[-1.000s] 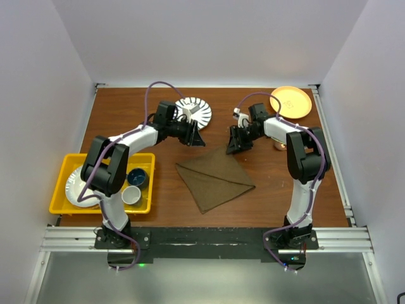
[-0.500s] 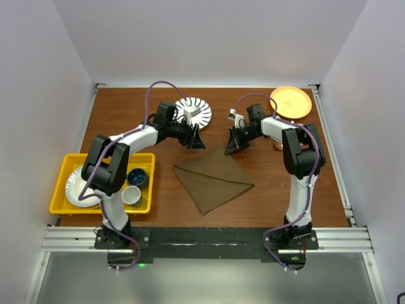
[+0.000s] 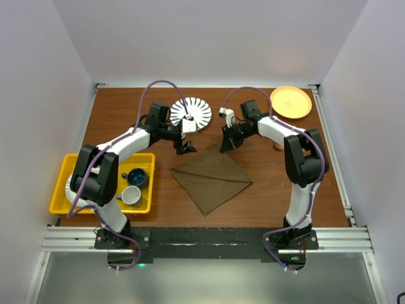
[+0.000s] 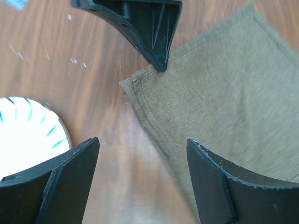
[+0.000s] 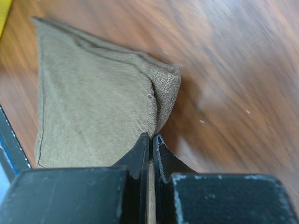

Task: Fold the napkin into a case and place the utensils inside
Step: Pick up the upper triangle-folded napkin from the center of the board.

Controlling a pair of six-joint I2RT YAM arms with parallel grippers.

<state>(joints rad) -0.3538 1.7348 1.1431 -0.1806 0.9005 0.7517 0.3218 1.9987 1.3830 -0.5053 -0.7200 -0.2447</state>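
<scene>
A bare wooden table (image 3: 126,114) in a white-walled booth carries the napkin (image 3: 212,180), folded flat at mid-table. The cloth looks soft, light and limp, so it is best pinched at hems or corners. The right gripper (image 5: 150,140) is clenched on its far corner. The left gripper (image 4: 142,149) hangs spread just beside that corner, grasping nothing.

We observe a brown wooden table (image 3: 126,114) enclosed by white walls (image 3: 209,38). At its far edge lie a white plate with dark radial stripes (image 3: 199,109) and, well apart to the right, an orange plate (image 3: 291,102). A yellow tray (image 3: 58,188) sits at the near left. We find three items inside it: a white plate (image 3: 73,190), a blue cup (image 3: 136,178) and a white cup (image 3: 131,195) just beside it. An aluminium rail (image 3: 69,237) runs along the near edge.
</scene>
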